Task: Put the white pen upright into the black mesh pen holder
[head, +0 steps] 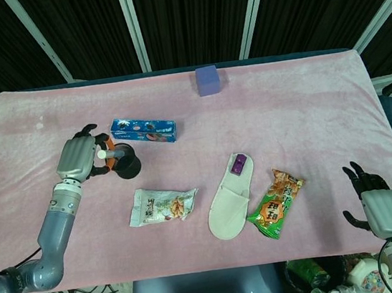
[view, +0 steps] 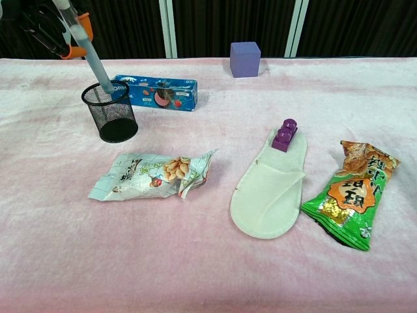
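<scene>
The left hand [head: 80, 157] pinches the pen [view: 89, 53] near its top. The pen is tilted, its lower tip just inside the rim of the holder [view: 111, 111] at about 12 o'clock in the chest view. The holder stands upright on the cloth, with the biscuit box [view: 156, 92] close behind it at 1 o'clock. The right hand [head: 375, 199] rests at the table's near right corner, fingers spread, holding nothing. Risk: because the pen leans, lowering it at this angle could press the tip against the mesh wall and tip or slide the light holder. Early release could let the pen topple out over the rim.
</scene>
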`<state>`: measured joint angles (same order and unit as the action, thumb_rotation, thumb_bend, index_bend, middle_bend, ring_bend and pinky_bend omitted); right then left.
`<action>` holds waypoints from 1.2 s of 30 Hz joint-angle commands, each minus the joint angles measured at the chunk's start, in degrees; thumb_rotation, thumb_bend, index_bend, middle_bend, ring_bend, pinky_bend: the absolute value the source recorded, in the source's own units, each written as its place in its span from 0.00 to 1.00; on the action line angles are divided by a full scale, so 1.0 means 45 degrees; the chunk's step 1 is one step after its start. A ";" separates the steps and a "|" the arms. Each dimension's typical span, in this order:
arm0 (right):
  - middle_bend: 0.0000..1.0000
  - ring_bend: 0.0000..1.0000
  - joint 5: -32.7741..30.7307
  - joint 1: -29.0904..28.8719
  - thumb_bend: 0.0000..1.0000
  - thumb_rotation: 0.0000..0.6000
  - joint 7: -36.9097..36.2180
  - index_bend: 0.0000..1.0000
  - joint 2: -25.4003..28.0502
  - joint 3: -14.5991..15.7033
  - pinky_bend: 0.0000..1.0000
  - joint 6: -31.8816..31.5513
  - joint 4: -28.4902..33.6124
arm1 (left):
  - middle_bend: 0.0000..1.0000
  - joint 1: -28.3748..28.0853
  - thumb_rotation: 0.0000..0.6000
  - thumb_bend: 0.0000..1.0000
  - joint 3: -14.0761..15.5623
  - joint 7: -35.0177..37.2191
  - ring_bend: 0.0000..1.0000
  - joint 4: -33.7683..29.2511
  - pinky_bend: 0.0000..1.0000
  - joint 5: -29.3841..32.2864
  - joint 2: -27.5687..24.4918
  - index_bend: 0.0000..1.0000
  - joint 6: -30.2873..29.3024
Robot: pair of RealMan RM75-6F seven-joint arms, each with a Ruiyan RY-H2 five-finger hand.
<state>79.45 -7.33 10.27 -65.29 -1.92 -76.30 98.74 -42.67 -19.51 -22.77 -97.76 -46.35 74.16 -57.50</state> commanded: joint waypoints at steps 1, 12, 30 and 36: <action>0.02 0.17 -0.0008 -0.0002 0.17 1.00 -0.0001 0.00 0.0001 -0.0002 0.16 0.0005 -0.0002 | 0.57 -0.0244 1.00 0.40 0.0212 -0.0148 0.11 0.0314 0.21 0.0257 0.0284 0.66 0.0141; 0.02 0.17 -0.0025 -0.0006 0.18 1.00 -0.0014 0.00 0.0023 -0.0008 0.16 0.0013 0.0015 | 0.57 -0.0963 1.00 0.40 0.0971 -0.1538 0.11 0.1404 0.19 0.1099 0.1169 0.65 -0.0124; 0.02 0.17 -0.0076 -0.0017 0.18 1.00 -0.0009 0.00 0.0042 -0.0003 0.16 0.0061 0.0040 | 0.56 -0.1338 1.00 0.40 0.1496 -0.2144 0.11 0.2587 0.16 0.1064 0.2120 0.63 -0.0265; 0.02 0.17 -0.0101 -0.0010 0.18 1.00 -0.0003 0.00 0.0054 -0.0015 0.16 0.0043 0.0063 | 0.55 -0.1427 1.00 0.40 0.1595 -0.2203 0.11 0.2790 0.16 0.1132 0.2307 0.62 -0.0112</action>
<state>78.99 -7.37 10.26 -65.05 -1.99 -76.10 99.03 -49.04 -12.38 -32.64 -85.31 -41.27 84.44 -58.03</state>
